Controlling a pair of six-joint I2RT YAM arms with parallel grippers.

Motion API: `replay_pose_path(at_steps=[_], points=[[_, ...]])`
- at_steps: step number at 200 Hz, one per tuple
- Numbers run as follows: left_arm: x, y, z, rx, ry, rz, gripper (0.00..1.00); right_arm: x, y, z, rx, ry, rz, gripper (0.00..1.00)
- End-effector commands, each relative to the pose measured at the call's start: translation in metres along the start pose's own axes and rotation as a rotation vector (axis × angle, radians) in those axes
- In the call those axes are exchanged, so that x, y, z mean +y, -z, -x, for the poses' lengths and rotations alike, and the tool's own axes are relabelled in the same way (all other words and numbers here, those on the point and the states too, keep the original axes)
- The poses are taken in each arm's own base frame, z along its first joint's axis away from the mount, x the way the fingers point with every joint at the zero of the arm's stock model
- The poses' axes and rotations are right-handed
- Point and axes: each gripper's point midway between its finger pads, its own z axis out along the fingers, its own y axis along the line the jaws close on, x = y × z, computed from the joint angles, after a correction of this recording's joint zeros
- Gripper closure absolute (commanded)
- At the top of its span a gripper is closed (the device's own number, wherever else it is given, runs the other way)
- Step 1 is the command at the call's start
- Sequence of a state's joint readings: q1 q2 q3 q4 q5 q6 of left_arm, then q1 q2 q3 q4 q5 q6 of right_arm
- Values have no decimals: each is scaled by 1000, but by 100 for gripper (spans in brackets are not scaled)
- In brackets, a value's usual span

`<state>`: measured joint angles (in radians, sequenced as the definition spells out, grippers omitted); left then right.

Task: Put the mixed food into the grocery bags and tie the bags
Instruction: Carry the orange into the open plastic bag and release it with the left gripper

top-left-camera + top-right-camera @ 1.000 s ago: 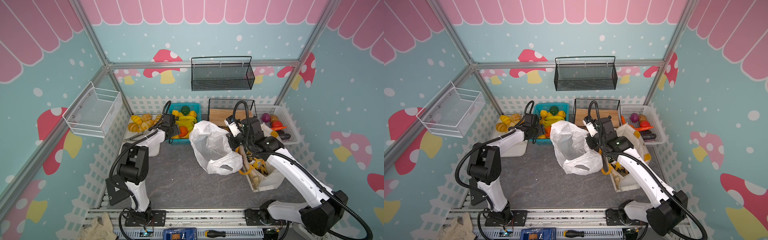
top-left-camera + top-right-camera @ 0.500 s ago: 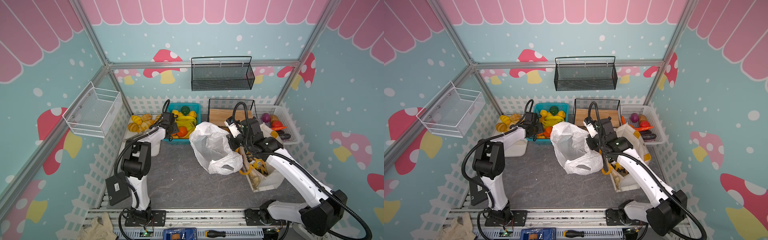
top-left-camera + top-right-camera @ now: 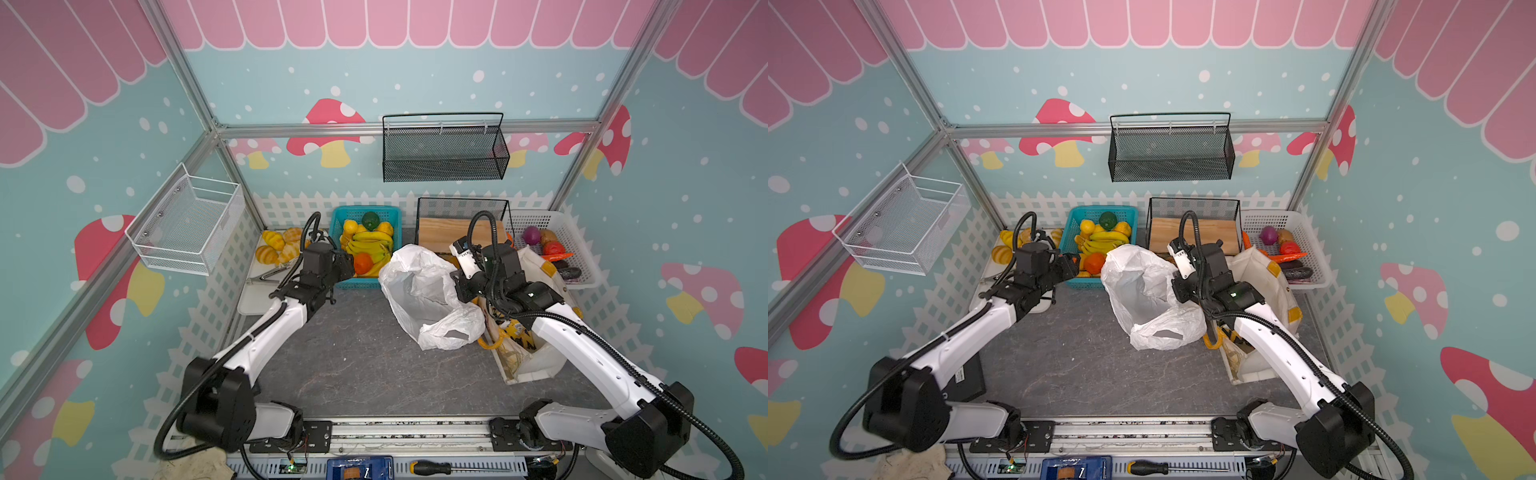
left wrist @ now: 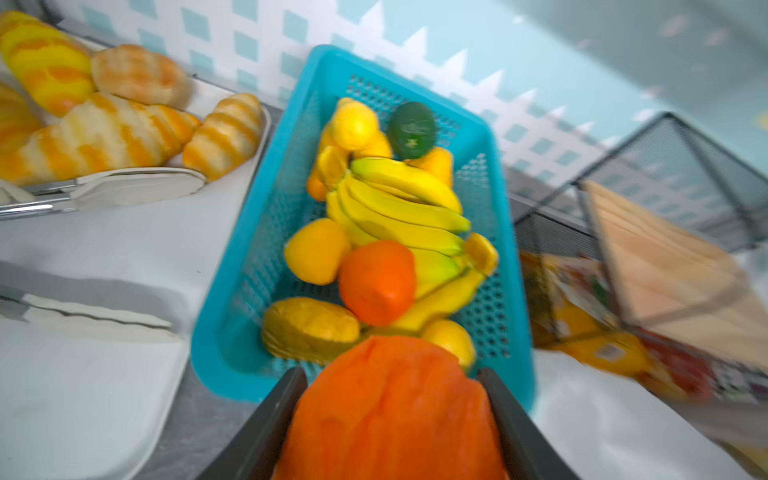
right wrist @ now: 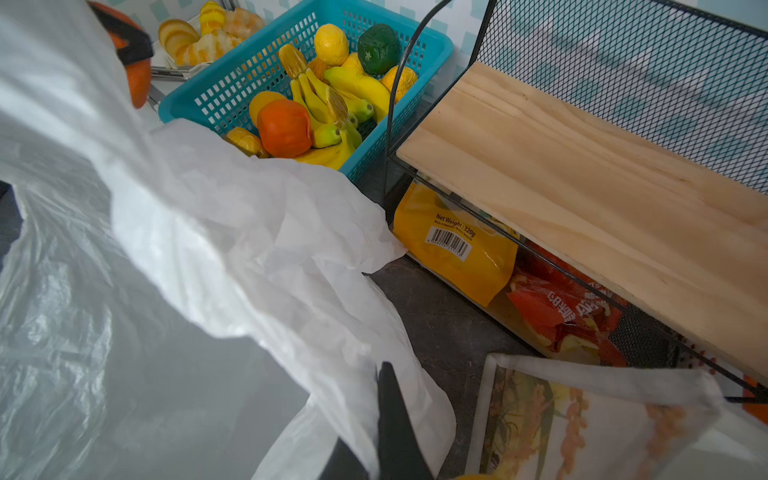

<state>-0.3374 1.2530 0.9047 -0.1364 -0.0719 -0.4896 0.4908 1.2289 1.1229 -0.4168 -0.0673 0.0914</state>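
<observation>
The left jaws are closed on an orange [image 4: 390,411], one finger pressed against each side of it. They hold it at the near left corner of the basket [image 4: 249,249], apart from the fruit inside. A second orange [image 3: 363,263] lies in the near end of the basket against the bananas [image 3: 370,243], with lemons and a green fruit farther back. The wrist view there is blurred.

The right jaws are fully closed, pinching the right rim of the white bag [image 3: 419,291]. That side is held up, and the mouth gapes toward the left. The bag stands mid-counter [image 3: 353,365], just right of the basket, its lower part slumped on the surface.

The tote [image 3: 1252,266] stands just right of the bag, partly hidden by the right arm. A yellow packet [image 5: 457,249] and a red packet [image 5: 561,311] lie under the wooden shelf [image 5: 582,187] of the far rack. Striped rolls [image 3: 276,247] sit on a tray left of the basket.
</observation>
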Motion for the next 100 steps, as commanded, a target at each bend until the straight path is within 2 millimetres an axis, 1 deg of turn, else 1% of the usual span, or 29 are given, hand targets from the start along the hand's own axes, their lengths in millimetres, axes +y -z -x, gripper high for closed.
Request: replay_pose_path(at_steps=[1,13,30,33,34,38,44,49,57,69,73,81,89,100], points=[[-40,46,-50,47,-98,-196,55,2,10,18,-76,-12,14,100],[-78,86,-68,37,-179,-383,55,0,12,19,-81,-10,8,100],[-134,141,-79,-12,-249,-681,55,1,11,19,-80,-4,12,100],[-141,148,-82,-13,-259,-720,54,1,10,19,-80,-5,12,100],[-144,150,-79,-32,-256,-733,54,1,10,19,-79,-4,12,100],[-152,157,-82,-36,-264,-774,53,2,9,18,-77,-5,19,100],[-162,161,-79,-57,-267,-808,53,4,9,19,-79,-7,26,100],[-168,162,-77,-69,-273,-824,52,5,8,18,-77,-9,36,100],[-179,156,-74,-71,-288,-829,52,8,8,17,-78,-12,49,100],[-193,139,-75,-41,-335,-808,54,11,10,17,-83,-17,64,100],[-197,131,-76,-31,-352,-787,55,11,10,17,-85,-18,66,100],[-199,111,-77,-9,-377,-719,55,11,13,17,-89,-18,67,100],[-195,90,-79,8,-399,-634,55,10,15,17,-92,-18,59,100],[-190,68,-91,50,-465,-561,53,6,17,16,-93,-18,36,100]])
